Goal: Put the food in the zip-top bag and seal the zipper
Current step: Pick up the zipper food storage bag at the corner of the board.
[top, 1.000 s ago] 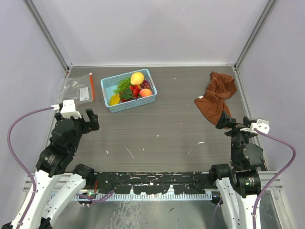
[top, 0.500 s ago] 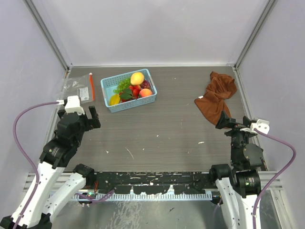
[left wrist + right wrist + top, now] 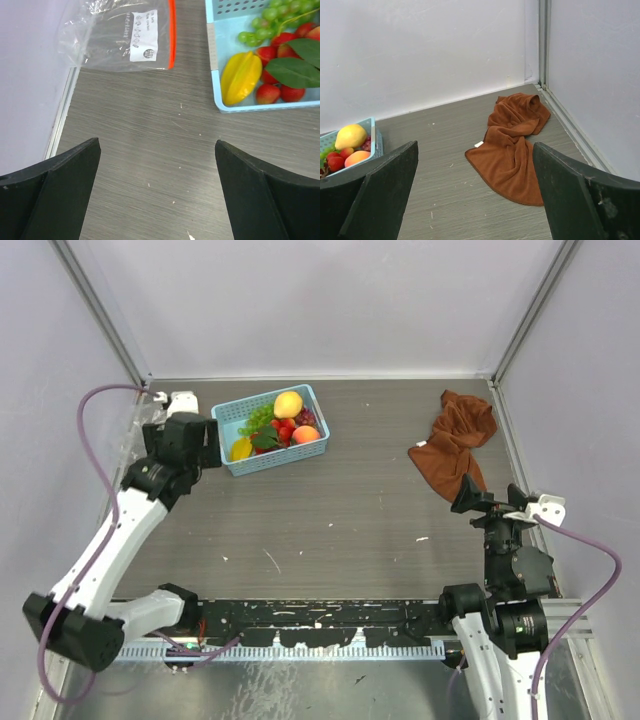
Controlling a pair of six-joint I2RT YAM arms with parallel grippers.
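Note:
The food lies in a light-blue basket (image 3: 285, 456): a yellow-orange peach (image 3: 288, 403), an orange-red peach (image 3: 306, 434), green grapes (image 3: 258, 418), strawberries (image 3: 284, 428) and a yellow piece (image 3: 241, 448). My left gripper (image 3: 190, 445) is open and empty, just left of the basket and above the table. In the left wrist view the gripper (image 3: 157, 165) faces bare table. Ahead lies the flat clear zip-top bag (image 3: 120, 40) with its red-orange zipper (image 3: 171, 35). The basket (image 3: 212, 45) and yellow piece (image 3: 241, 79) lie ahead to the right. In the top view my arm hides most of the bag. My right gripper (image 3: 490, 496) is open and empty at the near right.
A rust-brown cloth (image 3: 457, 440) lies crumpled at the far right; the right wrist view shows it (image 3: 512, 145) ahead of the right gripper (image 3: 475, 170). Walls close the table on the left, back and right. A metal rail runs beside the bag's left edge.
My left arm has reached forward from the near left to the far left, ending over the bag beside the basket. The right arm has barely moved.

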